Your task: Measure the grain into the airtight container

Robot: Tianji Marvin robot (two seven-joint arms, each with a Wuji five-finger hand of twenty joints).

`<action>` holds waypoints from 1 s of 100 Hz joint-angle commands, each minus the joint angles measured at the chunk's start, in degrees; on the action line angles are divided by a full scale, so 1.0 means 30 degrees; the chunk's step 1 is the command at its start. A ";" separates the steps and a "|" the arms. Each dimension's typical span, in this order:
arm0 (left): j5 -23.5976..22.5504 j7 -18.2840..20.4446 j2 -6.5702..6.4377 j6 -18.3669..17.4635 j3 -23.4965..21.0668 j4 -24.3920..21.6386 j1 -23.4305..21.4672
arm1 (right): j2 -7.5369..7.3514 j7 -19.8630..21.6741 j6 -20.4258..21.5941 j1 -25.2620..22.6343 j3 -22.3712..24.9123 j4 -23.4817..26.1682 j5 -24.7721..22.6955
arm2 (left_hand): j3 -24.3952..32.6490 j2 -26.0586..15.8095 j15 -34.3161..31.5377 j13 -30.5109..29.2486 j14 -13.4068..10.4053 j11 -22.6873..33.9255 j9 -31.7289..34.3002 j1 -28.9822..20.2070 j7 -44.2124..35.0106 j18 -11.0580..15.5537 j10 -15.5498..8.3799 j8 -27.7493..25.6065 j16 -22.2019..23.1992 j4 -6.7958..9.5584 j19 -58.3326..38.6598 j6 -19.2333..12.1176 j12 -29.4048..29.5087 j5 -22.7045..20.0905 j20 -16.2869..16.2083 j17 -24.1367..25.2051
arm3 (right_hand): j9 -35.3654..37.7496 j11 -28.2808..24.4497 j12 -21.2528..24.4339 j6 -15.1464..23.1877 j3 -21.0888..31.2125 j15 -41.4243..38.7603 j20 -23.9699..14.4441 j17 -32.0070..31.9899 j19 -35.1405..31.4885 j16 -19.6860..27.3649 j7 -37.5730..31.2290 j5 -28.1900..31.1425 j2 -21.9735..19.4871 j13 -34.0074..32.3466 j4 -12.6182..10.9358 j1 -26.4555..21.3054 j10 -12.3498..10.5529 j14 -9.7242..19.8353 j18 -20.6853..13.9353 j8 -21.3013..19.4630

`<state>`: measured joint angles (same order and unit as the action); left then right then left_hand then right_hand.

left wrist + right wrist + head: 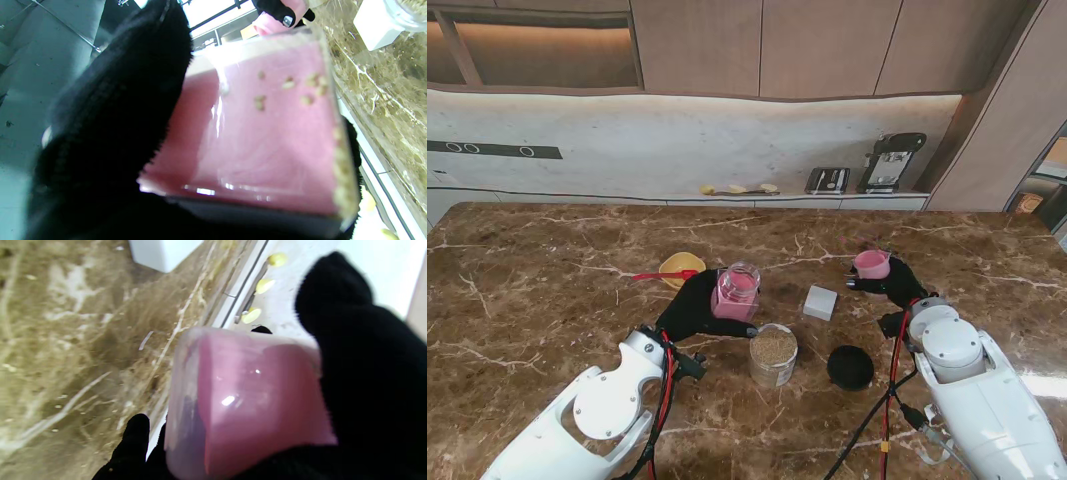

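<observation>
The stand view is evenly lit and sharp; a warm strip glows under the wooden cabinets [827, 45], and the glossy brown marble table [547, 280] carries a white glare patch just right of the right arm. Shadows are short and soft. In the left wrist view the clear pink-tinted square container [267, 133] held close in the black-gloved left hand [110, 133] is soft, with overexposed streaks. In the right wrist view the small pink plastic cup [247, 403] and table are smeared.

From the grain jar [773, 354]: the container [736, 292] in my left hand [695, 308] at eleven o'clock, block [820, 302] at one, lid [850, 367] at three, cup [872, 264] in my right hand [893, 284] at two.
</observation>
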<state>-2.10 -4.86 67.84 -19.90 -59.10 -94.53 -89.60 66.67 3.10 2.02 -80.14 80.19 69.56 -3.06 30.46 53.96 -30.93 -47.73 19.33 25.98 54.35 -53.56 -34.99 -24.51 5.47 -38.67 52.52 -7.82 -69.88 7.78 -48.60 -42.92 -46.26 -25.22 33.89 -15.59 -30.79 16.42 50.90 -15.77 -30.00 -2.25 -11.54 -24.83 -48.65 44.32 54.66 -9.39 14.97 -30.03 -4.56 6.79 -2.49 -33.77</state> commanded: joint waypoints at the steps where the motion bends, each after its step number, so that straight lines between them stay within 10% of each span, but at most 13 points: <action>1: -0.0080 -0.0057 -0.0027 0.0131 -0.0021 -0.0091 -0.0146 | 0.0136 0.0100 -0.0149 0.0041 -0.0142 -0.0835 -0.0047 | 0.4668 -1.1416 -0.3562 -0.1644 -0.1116 0.2062 0.1515 -0.4352 -0.7517 0.1252 -0.2109 -0.0455 0.0994 -0.0447 -0.0894 -0.5302 -0.0579 -0.4519 -0.0290 -0.0154 | -0.1739 0.0679 0.0864 0.3735 0.1897 0.2053 0.1016 0.0275 0.1191 0.1116 -0.0275 0.2339 -0.4489 0.0967 0.0731 0.0233 -0.0960 0.1166 -0.1152 0.0345; 19: -0.0141 -0.0008 -0.0054 0.0210 -0.0120 -0.0158 -0.0200 | 0.0292 -0.0369 0.0087 0.0748 -0.0572 -0.2697 -0.0477 | 0.4652 -1.1409 -0.3572 -0.1659 -0.1152 0.2044 0.1510 -0.4343 -0.7521 0.1293 -0.2129 -0.0465 0.1003 -0.0468 -0.0949 -0.5335 -0.0600 -0.4510 -0.0315 -0.0196 | -0.4294 0.1129 0.1957 0.3535 0.1871 0.4493 0.2362 0.0767 0.2187 0.0842 0.0239 0.1223 -0.7323 0.1299 0.0631 0.2189 -0.1710 0.2114 -0.1714 0.2478; 41: -0.0182 0.0045 -0.0068 0.0325 -0.0116 -0.0107 -0.0205 | 0.0254 0.0036 0.0381 0.1116 -0.0718 -0.3814 -0.0548 | 0.4639 -1.1445 -0.3584 -0.1648 -0.1148 0.2023 0.1489 -0.4359 -0.7505 0.1330 -0.2127 -0.0467 0.1018 -0.0469 -0.0994 -0.5326 -0.0613 -0.4480 -0.0334 -0.0223 | -0.5627 0.1130 0.2352 0.3392 0.1669 0.4881 0.2605 0.0810 0.2343 0.1483 0.1115 -0.0590 -0.4185 0.1281 0.0825 0.0434 -0.1413 0.1757 -0.1419 0.3185; 50: -0.0142 0.0052 -0.0062 0.0362 -0.0087 -0.0095 -0.0201 | 0.0225 0.0191 0.0528 0.1245 -0.0823 -0.4233 -0.0626 | 0.4588 -1.1460 -0.3596 -0.1643 -0.1158 0.2008 0.1475 -0.4349 -0.7491 0.1355 -0.2116 -0.0464 0.1027 -0.0483 -0.1012 -0.5329 -0.0616 -0.4459 -0.0338 -0.0245 | -0.5912 0.1215 0.2468 0.2691 0.1748 0.4882 0.2851 0.0856 0.2475 0.2131 0.3442 -0.0030 -0.2942 0.1298 0.0597 0.0867 -0.1358 0.1648 -0.1330 0.1328; 100: -0.0146 0.0091 -0.0081 0.0471 -0.0220 -0.0135 -0.0297 | 0.0368 -0.0283 0.0899 0.2100 -0.1687 -0.6907 -0.1526 | 0.4596 -1.1397 -0.3626 -0.1632 -0.1076 0.1979 0.1508 -0.4398 -0.7455 0.1276 -0.1991 -0.0444 0.1025 -0.0522 -0.1010 -0.5222 -0.0666 -0.4502 -0.0335 -0.0223 | -0.7349 0.1715 0.2622 0.2715 0.1007 0.5079 0.2881 0.0873 0.2413 0.2897 0.8002 -0.2504 -0.4748 0.1252 -0.1671 0.2837 -0.1663 0.1841 -0.1446 0.1515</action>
<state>-2.47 -4.47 67.61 -18.65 -59.71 -94.86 -90.06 67.57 1.10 5.76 -72.87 75.57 51.85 -7.22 30.47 53.99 -30.93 -47.73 19.32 25.99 54.36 -53.56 -34.99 -24.51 5.46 -38.66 52.54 -7.82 -69.88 7.73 -48.61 -42.92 -46.26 -25.22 13.95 -11.29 -24.44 18.63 48.70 -0.94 -22.92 -0.95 -3.72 -17.81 -26.01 37.10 48.08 -6.57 13.21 -22.69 -10.04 18.47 -22.76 -30.51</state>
